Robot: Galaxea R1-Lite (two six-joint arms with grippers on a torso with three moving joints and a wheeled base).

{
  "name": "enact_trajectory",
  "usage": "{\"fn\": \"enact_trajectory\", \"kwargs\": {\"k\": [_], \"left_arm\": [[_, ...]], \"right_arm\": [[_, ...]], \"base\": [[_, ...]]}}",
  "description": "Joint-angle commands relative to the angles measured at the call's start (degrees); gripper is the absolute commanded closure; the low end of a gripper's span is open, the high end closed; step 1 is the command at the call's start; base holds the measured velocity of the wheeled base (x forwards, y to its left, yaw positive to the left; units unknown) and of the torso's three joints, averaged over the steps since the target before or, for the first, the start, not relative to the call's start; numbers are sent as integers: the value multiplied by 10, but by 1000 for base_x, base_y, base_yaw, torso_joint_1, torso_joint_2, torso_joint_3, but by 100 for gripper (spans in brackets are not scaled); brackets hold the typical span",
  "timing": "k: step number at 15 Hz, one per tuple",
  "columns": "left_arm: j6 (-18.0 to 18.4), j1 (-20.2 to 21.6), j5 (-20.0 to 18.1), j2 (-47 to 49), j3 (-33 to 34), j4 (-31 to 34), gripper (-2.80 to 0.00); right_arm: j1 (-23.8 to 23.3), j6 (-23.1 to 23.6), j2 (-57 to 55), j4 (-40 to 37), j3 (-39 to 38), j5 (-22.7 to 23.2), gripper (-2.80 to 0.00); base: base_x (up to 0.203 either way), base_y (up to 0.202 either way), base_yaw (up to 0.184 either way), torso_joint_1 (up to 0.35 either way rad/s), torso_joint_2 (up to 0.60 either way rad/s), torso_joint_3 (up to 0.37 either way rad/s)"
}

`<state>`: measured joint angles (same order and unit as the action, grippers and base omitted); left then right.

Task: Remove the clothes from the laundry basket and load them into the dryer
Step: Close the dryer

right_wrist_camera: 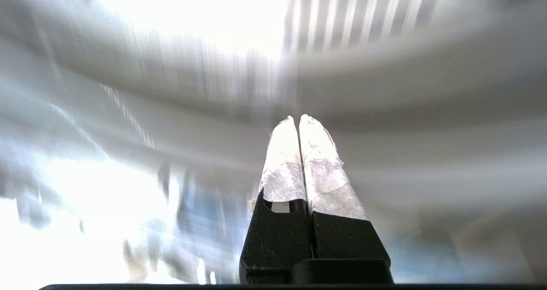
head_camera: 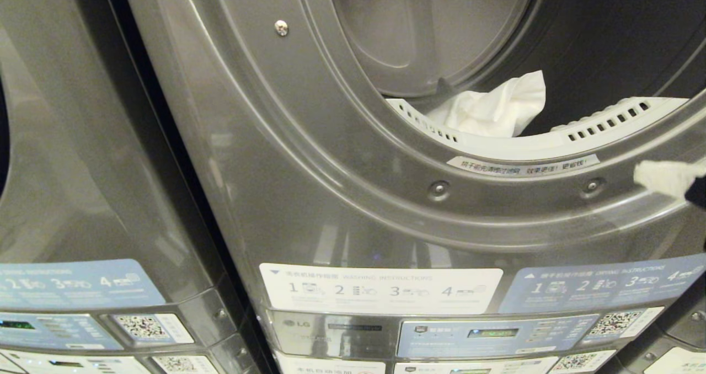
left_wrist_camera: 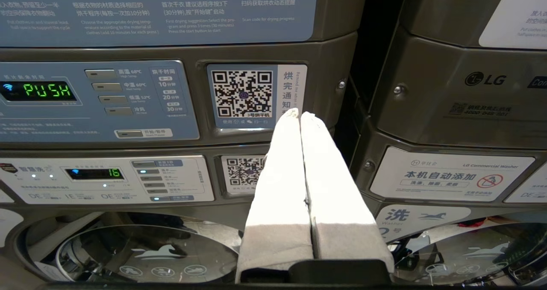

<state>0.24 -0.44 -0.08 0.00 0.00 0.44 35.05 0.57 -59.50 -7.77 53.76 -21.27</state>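
1. In the head view, the dryer [head_camera: 309,159] is filling most of the frame, its round opening sitting in the upper right with the door out of sight.
2. A white cloth [head_camera: 496,109] is lying crumpled inside the drum, just behind the pale perforated lip [head_camera: 606,126] at the lower edge of the opening, in the upper centre-right of the frame.
3. The right gripper [head_camera: 670,176] is showing at the right edge of the head view, only its white-wrapped tip peeking in, below the opening's rim and in front of the grey door ring.
4. In the right wrist view, the right gripper's [right_wrist_camera: 298,119] two taped fingers are pressing flat together with nothing between them; the surroundings there are smeared by blur, so what lies beyond cannot be told.
5. In the left wrist view, the left gripper [left_wrist_camera: 298,113] is sitting in the centre of the frame with its two white-wrapped fingers also pressed together and holding nothing.
6. It is pointing at a QR sticker [left_wrist_camera: 242,94] on the control panel [left_wrist_camera: 141,102], whose green display [left_wrist_camera: 47,90] is reading "PUSH" at the left.
7. A neighbouring machine [head_camera: 83,170] is standing along the left side of the head view.
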Motion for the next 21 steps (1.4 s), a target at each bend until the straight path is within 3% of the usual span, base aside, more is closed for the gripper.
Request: {"fn": "enact_trajectory", "kwargs": {"k": [1, 7, 9, 12, 13, 17, 18, 20, 21], "left_arm": [[0, 0, 0, 0, 0, 0, 0], [0, 0, 0, 0, 0, 0, 0], [0, 0, 0, 0, 0, 0, 0], [0, 0, 0, 0, 0, 0, 0], [0, 0, 0, 0, 0, 0, 0], [0, 0, 0, 0, 0, 0, 0], [0, 0, 0, 0, 0, 0, 0], [0, 0, 0, 0, 0, 0, 0], [0, 0, 0, 0, 0, 0, 0]], "right_arm": [[-10, 0, 79, 0, -102, 8, 0], [-20, 2, 185, 37, -415, 39, 0], [-79, 15, 195, 66, -481, 54, 0], [-226, 42, 237, 83, -505, 114, 0], [-250, 63, 282, 85, -510, 132, 0], [-321, 117, 514, 83, -523, 212, 0], [-331, 115, 555, 75, -524, 225, 0], [-349, 59, 595, 60, -527, 239, 0], [-351, 51, 594, 57, -528, 240, 0]], "base": [[0, 0, 0, 0, 0, 0], [0, 0, 0, 0, 0, 0], [0, 0, 0, 0, 0, 0], [0, 0, 0, 0, 0, 0], [0, 0, 0, 0, 0, 0], [0, 0, 0, 0, 0, 0], [0, 0, 0, 0, 0, 0], [0, 0, 0, 0, 0, 0], [0, 0, 0, 0, 0, 0]]}}
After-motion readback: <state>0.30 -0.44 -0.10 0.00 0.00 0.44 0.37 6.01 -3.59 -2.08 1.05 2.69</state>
